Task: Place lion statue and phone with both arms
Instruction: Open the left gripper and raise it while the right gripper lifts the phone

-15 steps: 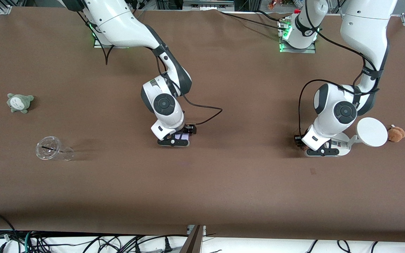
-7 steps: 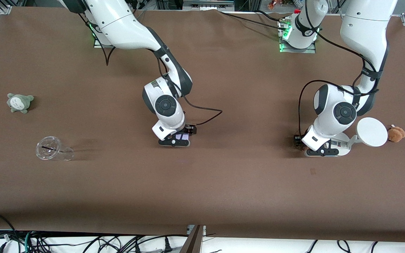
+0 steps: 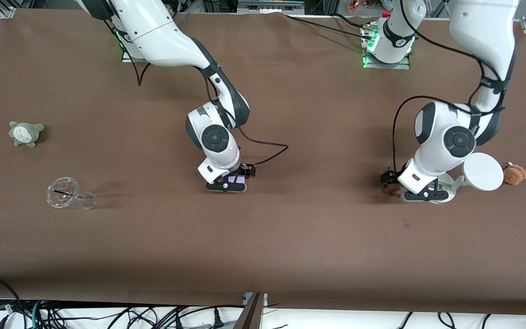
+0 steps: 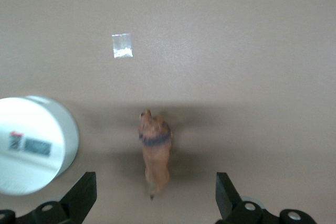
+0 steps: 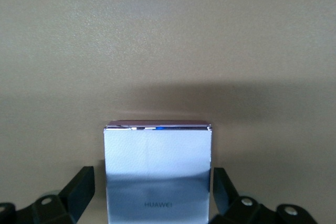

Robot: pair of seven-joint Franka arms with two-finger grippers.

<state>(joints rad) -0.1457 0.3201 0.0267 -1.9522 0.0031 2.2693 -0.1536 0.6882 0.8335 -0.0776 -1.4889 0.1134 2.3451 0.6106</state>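
The lion statue (image 3: 391,190), a tiny brown figurine, lies on the table beside the white stand's base. In the left wrist view the lion statue (image 4: 155,153) lies untouched between the wide-open fingers of my left gripper (image 4: 155,187). My left gripper (image 3: 424,196) hangs well above the lion statue. The phone (image 5: 157,171), a pale slab with HUAWEI lettering, sits between the fingers of my right gripper (image 5: 155,187) with a small gap on each side. In the front view my right gripper (image 3: 226,186) is low at the table's middle, with the phone (image 3: 236,179) mostly hidden under it.
A white stand with a disc (image 3: 482,171) and round base (image 4: 31,145) stands by my left gripper, with an orange-brown plush (image 3: 515,173) beside it. A clear cup (image 3: 69,194) lies on its side and a grey-green plush (image 3: 26,132) sits toward the right arm's end. A small tape patch (image 4: 122,45) marks the table.
My left arm has risen a little, uncovering the lion statue on the table. My right gripper has barely moved.
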